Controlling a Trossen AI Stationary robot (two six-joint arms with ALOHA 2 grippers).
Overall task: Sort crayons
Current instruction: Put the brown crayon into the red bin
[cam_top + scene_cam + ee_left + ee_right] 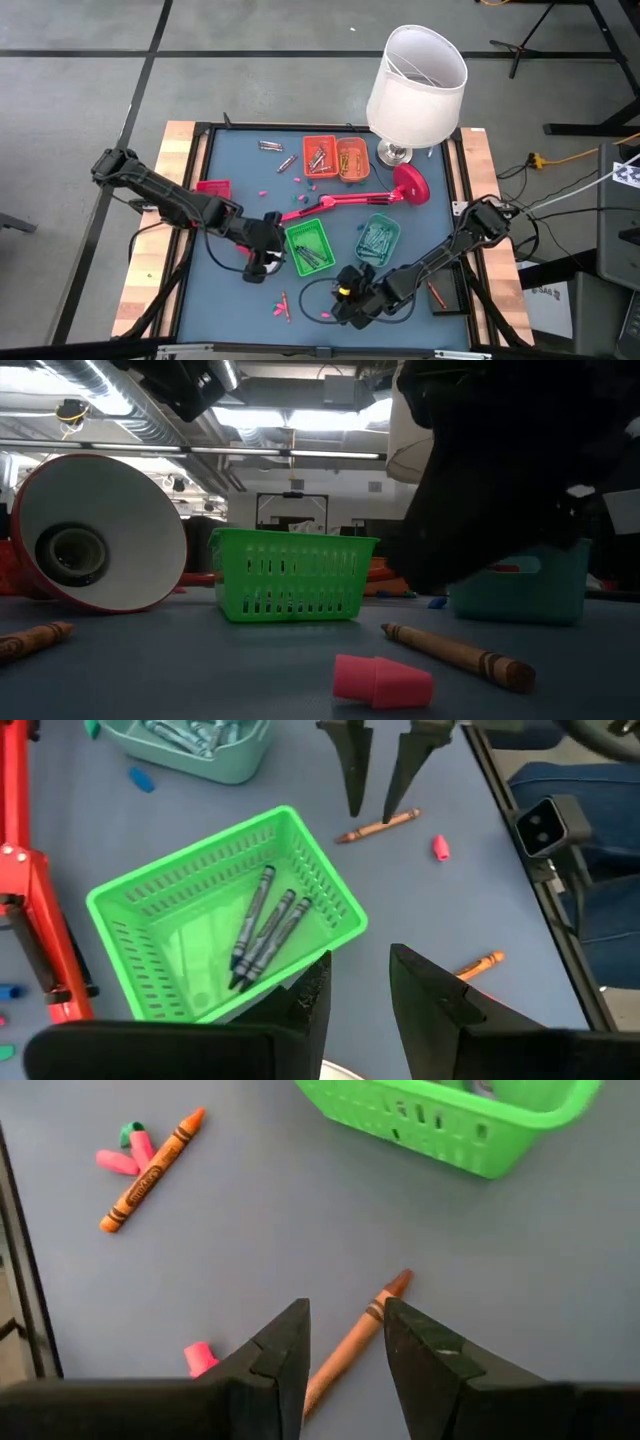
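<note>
A brown crayon (350,1350) lies flat on the blue mat near the table's front edge; it also shows in the left wrist view (380,823). My right gripper (345,1345) is open just above it, one finger on either side, touching nothing that I can see. An orange crayon (150,1170) and pink bits (115,1160) lie nearby. A green tray (150,900) holds three grey crayons (265,925). My left gripper (360,990) is open and empty at the green tray's near corner (262,265).
A teal tray (378,237) of crayons stands right of the green tray. Red (320,155) and orange (352,158) trays stand at the back, a pink one (213,188) at the left. A red desk lamp arm (350,198) crosses the middle. A white-shaded lamp (415,80) stands at the far right.
</note>
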